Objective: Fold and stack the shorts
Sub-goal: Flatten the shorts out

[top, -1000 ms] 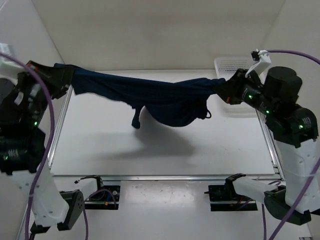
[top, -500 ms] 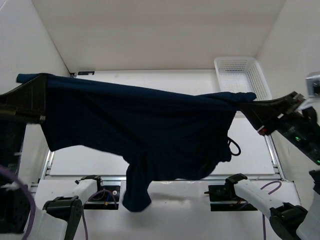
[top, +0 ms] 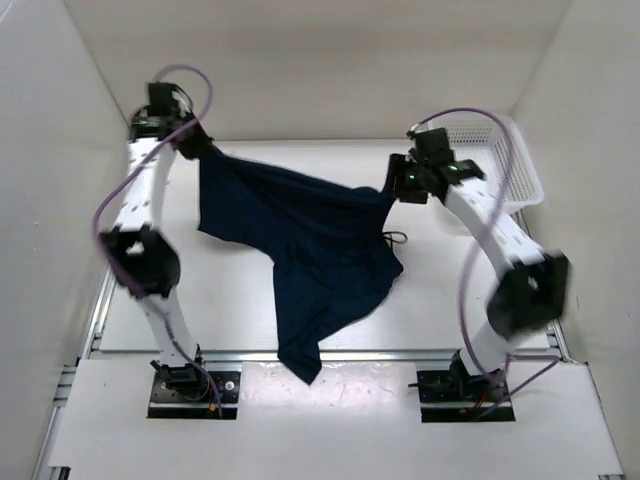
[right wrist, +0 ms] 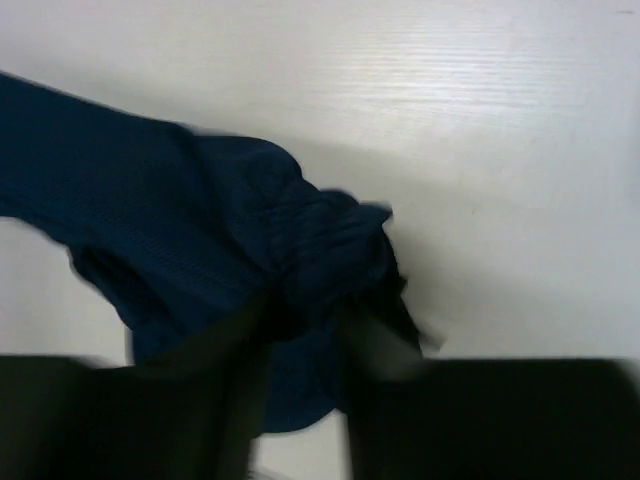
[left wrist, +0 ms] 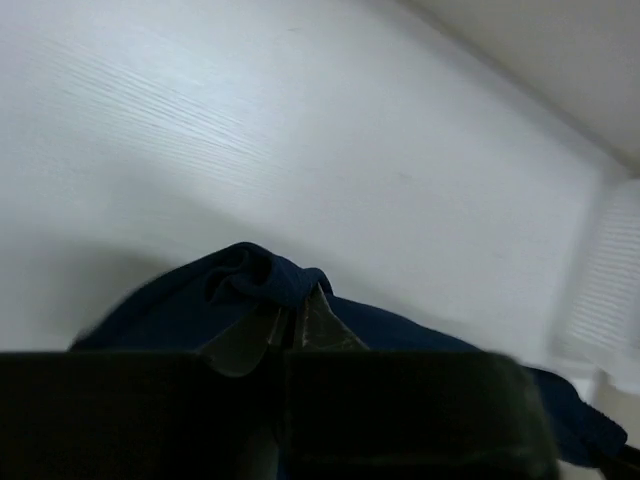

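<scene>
Up close, the left gripper has its jaws pressed together on a puckered fold of the shorts, with no gap between the fingertips. From above, that left gripper sits at the far left corner of the table, close to the left wall, so there is little room on that side.

The right gripper has a finger on each side of a bunched, gathered part of the shorts. The fingers are blurred, and I cannot tell whether they are clamping the cloth or only straddling it. In the overhead view the right gripper is at the far right, just beside the white basket, which fills that corner.

Between the two grippers the shorts hang over the far half of the table. One leg runs toward the near side and its tip hangs over the near edge. A thin drawstring loop lies below the right gripper. Bare table stays open at near left and near right.

Half a second ago the shorts were held high and taut between widely spaced grippers, filling the overhead view. Now both arms reach toward the back wall and the cloth is lower, its top edge still well above the table.
</scene>
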Motion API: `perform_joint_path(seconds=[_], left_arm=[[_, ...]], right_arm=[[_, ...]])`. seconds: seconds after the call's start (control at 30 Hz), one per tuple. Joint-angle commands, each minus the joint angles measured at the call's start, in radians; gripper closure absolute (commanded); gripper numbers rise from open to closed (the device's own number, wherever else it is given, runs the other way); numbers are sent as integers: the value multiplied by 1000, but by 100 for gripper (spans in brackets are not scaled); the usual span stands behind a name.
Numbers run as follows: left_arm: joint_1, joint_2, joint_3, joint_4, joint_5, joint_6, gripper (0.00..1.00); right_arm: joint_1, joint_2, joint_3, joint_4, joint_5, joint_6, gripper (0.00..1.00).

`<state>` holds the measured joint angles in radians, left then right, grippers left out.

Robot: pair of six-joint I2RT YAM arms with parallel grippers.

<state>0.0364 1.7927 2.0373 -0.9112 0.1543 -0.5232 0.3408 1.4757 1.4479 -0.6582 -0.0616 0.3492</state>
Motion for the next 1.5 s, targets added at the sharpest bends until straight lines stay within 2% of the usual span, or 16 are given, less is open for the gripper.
perform_joint_path(seconds=[0.0, 0.03, 0.07, 0.13, 0.2, 0.3, 0.43, 0.5, 0.67, 0.7, 0.77, 0.83, 0.9, 1.1, 1.23, 1.47], left_arm=[[13, 264, 164, 3, -70, 38, 89], [13, 336, 228, 3, -79, 38, 76], [13, 403, 294, -14, -56, 38, 36], [13, 563, 495, -101, -56, 38, 2], [13, 593, 552, -144, -45, 38, 0], [2, 492, 401, -85, -61, 48, 0], [-59, 298, 177, -72, -122, 98, 2], [-98, 174, 13, -72, -137, 120, 12], [-261, -59, -408, -58, -88, 94, 51], [-292, -87, -469, -58, -75, 66, 64], [-392, -151, -581, -20, -47, 34, 71], [-463, -179, -719, 3, -36, -26, 64], [-559, -188, -805, 41, -12, -76, 36], [-762, -107, -804, 60, -44, -184, 26], [-809, 26, -724, 72, -27, -173, 3], [-833, 125, -678, 72, -39, -173, 13]], right_arm=[[-56, 298, 141, 137, 62, -10, 34], [-66, 384, 223, 106, 62, -10, 18], [-66, 522, 403, 77, 62, 2, 5], [-66, 595, 524, 28, 62, 14, 0], [-66, 609, 578, 28, 51, 14, 0], [-66, 562, 516, 17, 51, 5, 0], [-75, 437, 307, 17, 28, 17, 17], [-75, 342, 156, 45, 4, 30, 23], [-75, 144, -136, 68, -65, 88, 63], [-75, 120, -224, 68, -76, 88, 66], [-75, 51, -306, 83, -107, 100, 65], [-85, -3, -395, 100, -132, 111, 46], [-85, -29, -440, 109, -132, 120, 26], [-85, -49, -509, 127, -141, 120, 22], [-85, 27, -498, 173, -194, 120, 11], [-85, 165, -443, 272, -254, 163, 19]])
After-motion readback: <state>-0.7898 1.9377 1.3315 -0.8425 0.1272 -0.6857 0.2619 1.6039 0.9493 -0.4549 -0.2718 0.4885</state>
